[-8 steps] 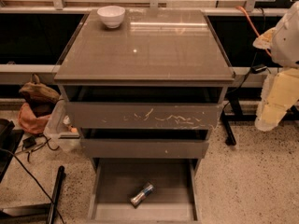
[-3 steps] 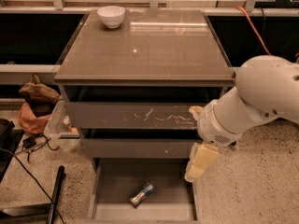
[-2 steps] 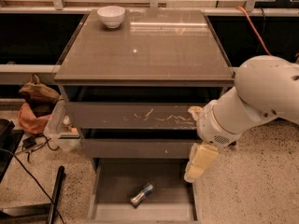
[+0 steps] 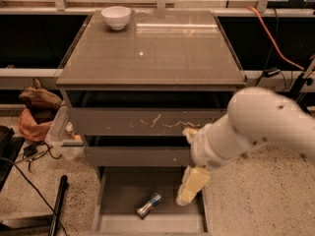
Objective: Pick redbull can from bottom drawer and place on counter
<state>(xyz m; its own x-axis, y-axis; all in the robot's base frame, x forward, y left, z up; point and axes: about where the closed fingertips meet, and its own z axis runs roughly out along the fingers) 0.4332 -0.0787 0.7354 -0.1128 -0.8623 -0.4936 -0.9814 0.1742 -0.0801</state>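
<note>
The redbull can (image 4: 149, 205) lies on its side on the floor of the open bottom drawer (image 4: 118, 188), near its front middle. My gripper (image 4: 190, 188) hangs from the white arm (image 4: 256, 129) over the drawer's right side, to the right of the can and a little above it, not touching it. The counter (image 4: 162, 53) is the glossy grey-brown top of the cabinet, above and behind the gripper.
A white bowl (image 4: 116, 17) stands at the counter's back left corner. The scratched top drawer front (image 4: 142, 122) and the plain middle drawer (image 4: 133, 155) sit slightly open above the bottom one. Bags (image 4: 35, 113), cables and a black pole (image 4: 58, 205) lie on the floor at left.
My arm has swung in from the right edge. Over the last second the gripper moved left and down, over the bottom drawer and closer to the can. The can has not moved.
</note>
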